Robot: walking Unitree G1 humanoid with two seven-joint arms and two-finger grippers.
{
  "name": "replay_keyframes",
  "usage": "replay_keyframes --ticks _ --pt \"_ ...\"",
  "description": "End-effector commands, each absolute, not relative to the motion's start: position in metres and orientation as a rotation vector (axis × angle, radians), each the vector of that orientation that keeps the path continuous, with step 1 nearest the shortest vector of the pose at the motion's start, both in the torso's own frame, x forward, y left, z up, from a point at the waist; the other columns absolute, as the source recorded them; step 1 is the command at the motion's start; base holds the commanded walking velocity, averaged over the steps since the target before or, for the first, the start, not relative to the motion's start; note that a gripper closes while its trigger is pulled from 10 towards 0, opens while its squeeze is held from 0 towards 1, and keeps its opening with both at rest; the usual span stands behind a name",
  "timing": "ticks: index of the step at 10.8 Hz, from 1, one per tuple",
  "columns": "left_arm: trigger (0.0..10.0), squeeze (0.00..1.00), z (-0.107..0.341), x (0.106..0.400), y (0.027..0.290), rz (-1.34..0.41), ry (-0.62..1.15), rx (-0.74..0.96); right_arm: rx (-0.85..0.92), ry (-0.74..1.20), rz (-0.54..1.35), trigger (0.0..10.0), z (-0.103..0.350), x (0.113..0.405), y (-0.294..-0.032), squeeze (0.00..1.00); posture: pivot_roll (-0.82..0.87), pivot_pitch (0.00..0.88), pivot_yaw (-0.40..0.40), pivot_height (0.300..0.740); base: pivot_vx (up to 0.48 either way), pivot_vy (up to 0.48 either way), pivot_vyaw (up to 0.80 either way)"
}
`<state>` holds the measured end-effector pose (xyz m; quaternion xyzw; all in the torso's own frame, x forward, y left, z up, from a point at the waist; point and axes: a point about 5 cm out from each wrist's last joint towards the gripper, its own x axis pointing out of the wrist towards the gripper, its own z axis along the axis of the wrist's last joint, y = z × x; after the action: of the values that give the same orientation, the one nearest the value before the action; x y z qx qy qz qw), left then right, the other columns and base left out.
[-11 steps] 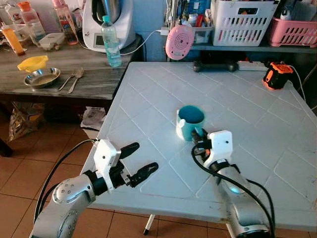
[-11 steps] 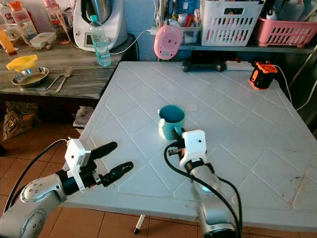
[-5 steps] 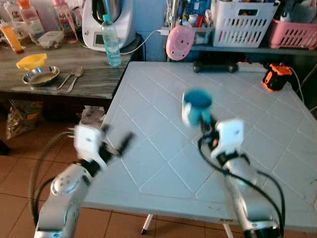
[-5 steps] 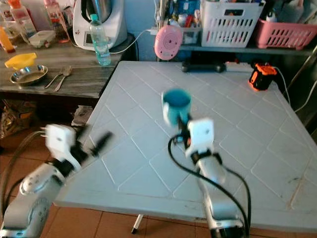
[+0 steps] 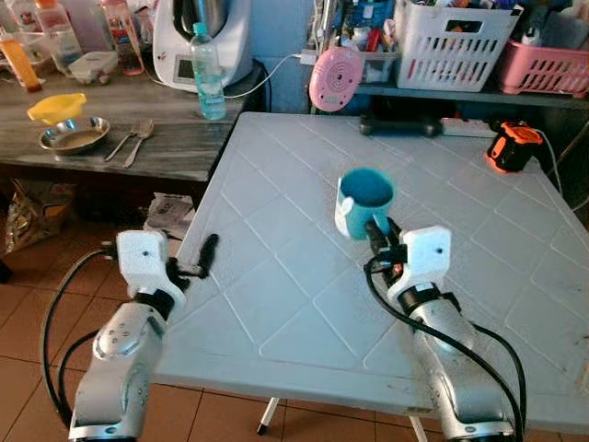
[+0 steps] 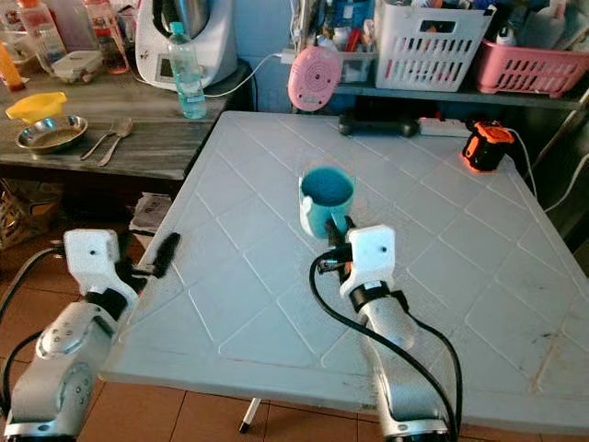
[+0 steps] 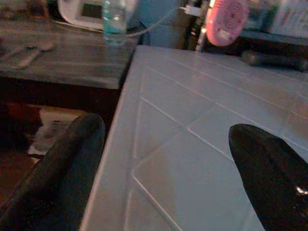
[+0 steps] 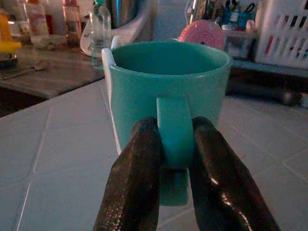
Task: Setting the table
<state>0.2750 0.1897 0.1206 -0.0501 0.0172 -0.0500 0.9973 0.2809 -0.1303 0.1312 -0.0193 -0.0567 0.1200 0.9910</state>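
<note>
Pinching the teal cup (image 5: 365, 200) by its handle keeps it upright over the desk (image 5: 276, 304) for placing; right gripper (image 8: 175, 159) jaws clamped, left gripper (image 7: 166, 159) jaws wide, empty.

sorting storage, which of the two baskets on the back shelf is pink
The pink basket at the shelf's far right; the white basket beside it, nearer the middle, is taller.

A home kitchen: blender (image 5: 198, 41), water bottle (image 5: 207, 75), cutlery (image 5: 129, 143) (beside a steel bowl (image 5: 72, 135)) and storage baskets (image 5: 453, 44).
</note>
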Motion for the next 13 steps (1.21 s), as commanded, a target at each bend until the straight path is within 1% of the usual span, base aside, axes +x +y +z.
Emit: replay_keyframes --ticks 1,3,5,7,8,10,13 --pt "10.0 0.0 0.1218 0.276 0.1931 -0.075 0.036 -0.09 -0.038 -0.146 0.246 10.0 0.1407 0.282 -0.129 0.0 0.12 0.0 -0.011 0.74 0.0 0.0 -0.55" --pt "10.0 0.0 0.1169 0.272 0.1943 -0.107 0.061 -0.043 -0.042 -0.138 0.248 10.0 0.1401 0.2834 -0.1301 0.0 0.12 0.0 -0.009 0.74 0.0 0.0 -0.69" --pt "10.0 0.0 0.117 0.2735 0.1995 -0.103 0.067 -0.034 -0.046 -0.13 0.25 10.0 0.1382 0.284 -0.1312 0.0 0.12 0.0 -0.007 0.74 0.0 0.0 -0.75" --pt "10.0 0.0 0.1178 0.2741 0.1989 -0.108 0.064 -0.025 -0.044 -0.128 0.254 10.0 0.1374 0.2842 -0.1303 0.0 0.12 0.0 -0.007 0.74 0.0 0.247 -0.77" --pt "10.0 0.0 0.1176 0.2732 0.1992 -0.11 0.065 -0.02 -0.047 -0.127 0.26 10.0 0.1367 0.2854 -0.1296 0.0 0.12 0.0 -0.007 0.74 0.0 0.247 0.0" --pt "10.0 0.0 0.1155 0.2714 0.1989 -0.115 0.078 -0.014 -0.052 -0.126 0.262 10.0 0.1364 0.2872 -0.1294 0.0 0.13 0.0 -0.007 0.74 0.0 0.0 0.0" --pt "10.0 0.0 0.1145 0.2695 0.198 -0.132 0.079 -0.001 -0.056 -0.123 0.266 10.0 0.1356 0.2877 -0.1288 0.0 0.13 0.0 -0.005 0.74 0.0 0.48 0.0"
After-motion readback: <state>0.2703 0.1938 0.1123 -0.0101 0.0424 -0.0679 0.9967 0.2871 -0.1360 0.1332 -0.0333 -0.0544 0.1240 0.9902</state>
